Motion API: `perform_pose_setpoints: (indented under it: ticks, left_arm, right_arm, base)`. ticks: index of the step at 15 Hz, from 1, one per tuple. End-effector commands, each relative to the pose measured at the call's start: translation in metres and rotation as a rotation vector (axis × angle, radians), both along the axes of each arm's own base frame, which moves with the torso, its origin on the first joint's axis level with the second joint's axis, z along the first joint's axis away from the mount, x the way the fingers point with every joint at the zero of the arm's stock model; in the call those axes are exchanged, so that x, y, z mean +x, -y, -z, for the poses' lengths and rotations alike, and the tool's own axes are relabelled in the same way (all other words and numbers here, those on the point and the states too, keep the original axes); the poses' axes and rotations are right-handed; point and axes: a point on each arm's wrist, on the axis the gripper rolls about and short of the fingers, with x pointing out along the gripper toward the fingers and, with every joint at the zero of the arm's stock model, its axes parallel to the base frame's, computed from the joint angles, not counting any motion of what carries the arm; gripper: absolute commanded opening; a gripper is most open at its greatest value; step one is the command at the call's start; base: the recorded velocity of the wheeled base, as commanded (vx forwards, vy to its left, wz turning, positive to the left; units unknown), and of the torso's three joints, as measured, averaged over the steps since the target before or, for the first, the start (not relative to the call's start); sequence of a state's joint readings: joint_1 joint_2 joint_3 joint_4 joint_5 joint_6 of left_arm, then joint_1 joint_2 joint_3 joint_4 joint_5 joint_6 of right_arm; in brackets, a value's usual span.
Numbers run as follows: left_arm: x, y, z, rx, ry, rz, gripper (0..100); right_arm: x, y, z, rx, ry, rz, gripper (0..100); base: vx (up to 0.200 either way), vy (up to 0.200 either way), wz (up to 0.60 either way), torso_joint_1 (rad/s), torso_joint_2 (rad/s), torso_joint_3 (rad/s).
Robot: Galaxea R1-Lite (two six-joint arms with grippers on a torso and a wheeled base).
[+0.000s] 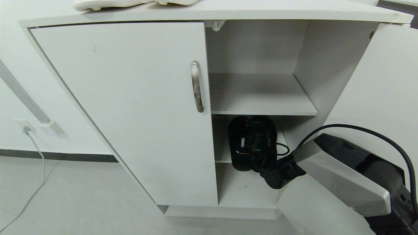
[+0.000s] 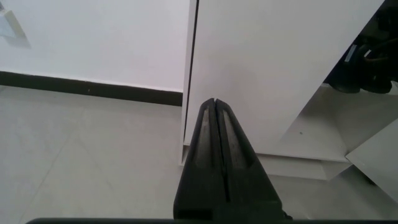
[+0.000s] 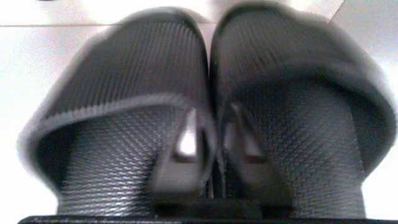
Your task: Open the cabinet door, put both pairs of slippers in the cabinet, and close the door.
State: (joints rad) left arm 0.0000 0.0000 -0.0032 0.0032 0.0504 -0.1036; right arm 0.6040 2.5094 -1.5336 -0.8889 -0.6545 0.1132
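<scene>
White wall and pale floor back a cabinet with its left door shut and right door swung open. Right gripper pinches black slippers together inside the opening, below the upper shelf. White slippers lie on top. Left gripper hangs pressed together before the cabinet's base.

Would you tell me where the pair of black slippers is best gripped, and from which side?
Grip the black slippers where their inner strap edges meet, coming from the heel end. They lie side by side, touching, so one finger inside each strap pinches both together, as the right gripper does now.
</scene>
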Motion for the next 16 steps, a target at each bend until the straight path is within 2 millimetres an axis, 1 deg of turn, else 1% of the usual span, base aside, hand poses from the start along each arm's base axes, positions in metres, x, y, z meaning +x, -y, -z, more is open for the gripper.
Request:
perform_pose_setpoints:
  ticks: [1,4,8,9,13,16]
  left_arm:
    - [0.000,0.000,0.000,0.001,0.000,0.000,0]
    - [0.000,0.000,0.000,0.001,-0.002,0.000,0]
    - [0.000,0.000,0.000,0.001,0.000,0.000,0]
    - [0.000,0.000,0.000,0.001,0.000,0.000,0]
    - [0.000,0.000,0.000,0.002,0.000,0.000,0]
    - [0.000,0.000,0.000,0.002,-0.002,0.000,0]
  right_arm:
    - [0.006,0.002,0.001,-0.001,-0.002,0.011,0]
    - [0.012,0.003,0.003,-0.002,-0.003,0.019,0]
    - [0.015,0.004,0.009,-0.003,-0.014,0.021,0]
    - [0.015,0.004,0.009,-0.002,-0.014,0.021,100]
    - [0.011,0.006,0.013,-0.014,-0.032,0.021,100]
    - [-0.003,0.010,0.007,-0.017,-0.036,0.015,100]
  base:
    - [0.000,0.000,0.00,0.000,0.00,0.000]
    - [0.000,0.000,0.00,0.000,0.00,0.000]
    - [0.000,0.000,0.00,0.000,0.00,0.000]
    - [0.000,0.000,0.00,0.000,0.00,0.000]
    - [0.000,0.000,0.00,0.000,0.00,0.000]
    - [0.000,0.000,0.00,0.000,0.00,0.000]
